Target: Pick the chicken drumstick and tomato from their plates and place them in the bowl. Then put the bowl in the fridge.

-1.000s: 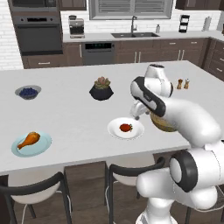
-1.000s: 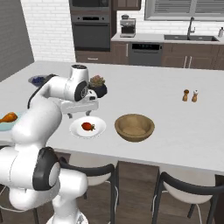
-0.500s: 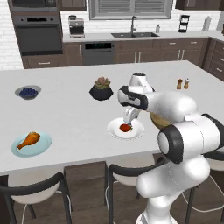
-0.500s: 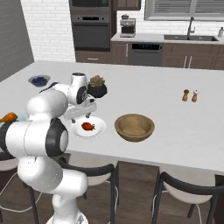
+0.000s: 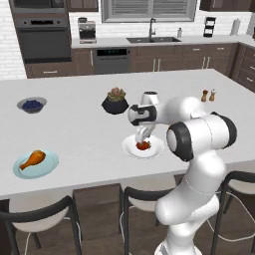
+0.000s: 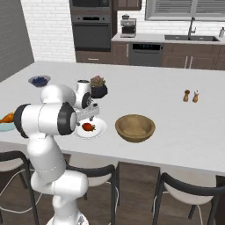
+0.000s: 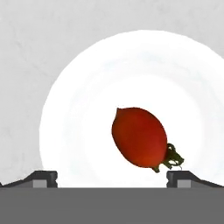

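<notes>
Partly, perhaps, tomato (image 5: 143, 145) behind jaws

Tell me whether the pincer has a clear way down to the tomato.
Probably yes: the pincer hangs open right above the tomato, which lies alone on the white plate with nothing between them.

Bare white plate (image 7: 87, 109) all round the tomato (image 7: 140, 138), plant pot (image 5: 115, 101) well behind
</notes>
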You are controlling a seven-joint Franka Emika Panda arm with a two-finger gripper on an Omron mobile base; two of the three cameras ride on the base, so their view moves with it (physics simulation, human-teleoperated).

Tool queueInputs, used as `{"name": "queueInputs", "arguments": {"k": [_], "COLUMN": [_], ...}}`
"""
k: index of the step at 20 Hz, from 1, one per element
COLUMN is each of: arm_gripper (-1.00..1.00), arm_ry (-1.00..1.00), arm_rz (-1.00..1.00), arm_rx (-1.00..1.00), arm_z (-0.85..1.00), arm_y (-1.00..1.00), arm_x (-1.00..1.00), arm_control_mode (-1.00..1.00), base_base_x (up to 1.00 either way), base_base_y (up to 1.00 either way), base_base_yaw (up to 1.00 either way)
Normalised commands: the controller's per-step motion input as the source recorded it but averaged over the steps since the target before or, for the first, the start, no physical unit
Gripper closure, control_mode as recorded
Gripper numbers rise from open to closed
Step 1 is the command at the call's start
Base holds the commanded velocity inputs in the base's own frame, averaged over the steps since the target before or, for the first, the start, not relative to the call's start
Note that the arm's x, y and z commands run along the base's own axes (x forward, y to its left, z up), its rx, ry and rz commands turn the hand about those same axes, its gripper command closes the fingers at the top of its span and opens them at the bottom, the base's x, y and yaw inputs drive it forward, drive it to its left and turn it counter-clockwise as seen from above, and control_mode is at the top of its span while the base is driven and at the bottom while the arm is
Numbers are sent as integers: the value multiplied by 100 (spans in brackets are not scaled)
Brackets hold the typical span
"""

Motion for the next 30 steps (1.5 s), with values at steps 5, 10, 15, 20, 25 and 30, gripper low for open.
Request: {"name": "queueInputs", "arguments": {"k": [5,10,15,20,25,30], "arm_gripper": [-100,-100,-100,-100,-100,100], "arm_ry": [2,5,6,5,4,1], "arm_rz": [3,5,5,11,20,26], "arm_rx": [0,0,0,0,0,0], "arm_z": [-29,-42,-42,-43,-40,-60], "arm_y": [0,0,0,-5,-27,-32], "arm_x": [57,8,-3,-24,0,-13], "arm_control_mode": [-100,-100,-100,-100,-100,-100], "base_base_x": [0,0,0,0,0,0], "base_base_y": [0,0,0,0,0,0], "base_base_yaw": [0,0,0,0,0,0]}}
